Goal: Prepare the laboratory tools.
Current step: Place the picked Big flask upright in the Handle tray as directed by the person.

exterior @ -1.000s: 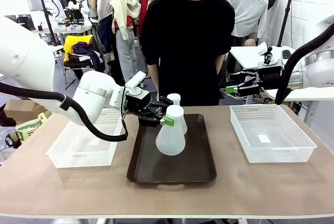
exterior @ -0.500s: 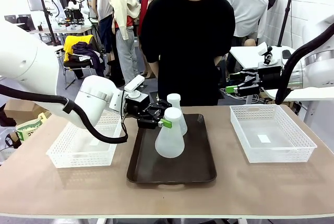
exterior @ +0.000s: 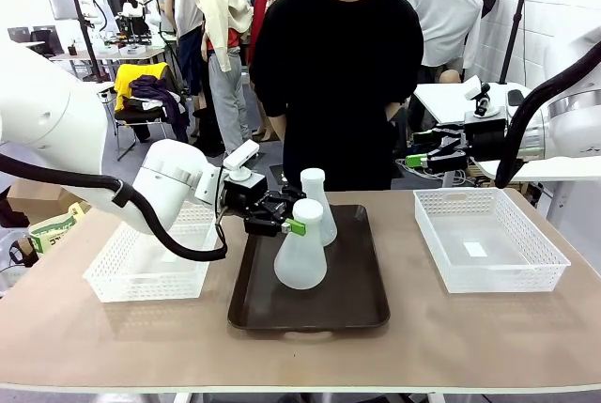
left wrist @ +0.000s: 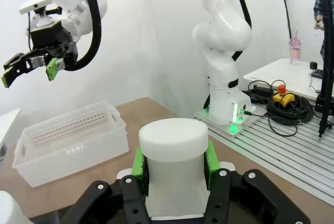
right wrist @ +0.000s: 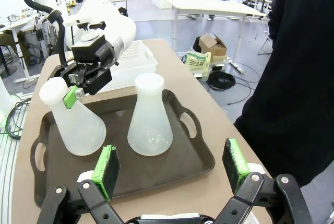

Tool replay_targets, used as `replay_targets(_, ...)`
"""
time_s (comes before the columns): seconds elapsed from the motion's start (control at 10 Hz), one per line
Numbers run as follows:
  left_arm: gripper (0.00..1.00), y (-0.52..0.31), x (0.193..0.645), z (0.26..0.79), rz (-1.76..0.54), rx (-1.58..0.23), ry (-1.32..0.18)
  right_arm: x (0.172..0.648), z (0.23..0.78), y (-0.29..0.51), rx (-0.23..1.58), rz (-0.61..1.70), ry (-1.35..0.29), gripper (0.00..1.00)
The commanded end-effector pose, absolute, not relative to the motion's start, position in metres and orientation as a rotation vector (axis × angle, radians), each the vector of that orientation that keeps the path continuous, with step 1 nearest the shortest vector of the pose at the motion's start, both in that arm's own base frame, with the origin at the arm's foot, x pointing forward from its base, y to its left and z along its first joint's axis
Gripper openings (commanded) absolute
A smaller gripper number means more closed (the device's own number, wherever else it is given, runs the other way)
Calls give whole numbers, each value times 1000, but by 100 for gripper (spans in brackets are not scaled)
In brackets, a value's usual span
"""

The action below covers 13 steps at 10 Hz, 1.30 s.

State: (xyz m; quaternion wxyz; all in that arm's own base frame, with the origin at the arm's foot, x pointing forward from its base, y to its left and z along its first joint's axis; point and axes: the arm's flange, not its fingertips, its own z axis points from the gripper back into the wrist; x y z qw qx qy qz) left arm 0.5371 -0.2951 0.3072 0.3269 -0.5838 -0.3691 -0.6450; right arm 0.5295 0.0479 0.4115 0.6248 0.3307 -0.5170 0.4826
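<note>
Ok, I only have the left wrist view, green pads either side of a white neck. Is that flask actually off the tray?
Observer: From the front, the left gripper holds the near flask by its neck, tilted; whether its base clears the brown tray is unclear.
Operator: Is there another flask?
Observer: Yes, the second flask stands upright on the tray, apart from the first.
Operator: And the right gripper?
Observer: The right gripper is open, holding nothing, raised at the tray's far right corner.
</note>
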Motion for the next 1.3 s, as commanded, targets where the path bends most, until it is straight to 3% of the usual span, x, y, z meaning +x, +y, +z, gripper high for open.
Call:
replay_targets(0.0,44,-296,544,311,-1687,-1542,-941,528,412,48,758,1112,-1174,100)
replay_targets(0.3,100,-289,545,309,-1644,-1533,-880,528,412,48,758,1112,-1174,100)
replay_targets(0.7,100,-287,536,313,-1633,-1482,-713,528,412,48,758,1112,-1174,100)
replay_targets(1.2,100,-281,531,315,-1628,-1480,-632,528,412,48,758,1112,-1174,100)
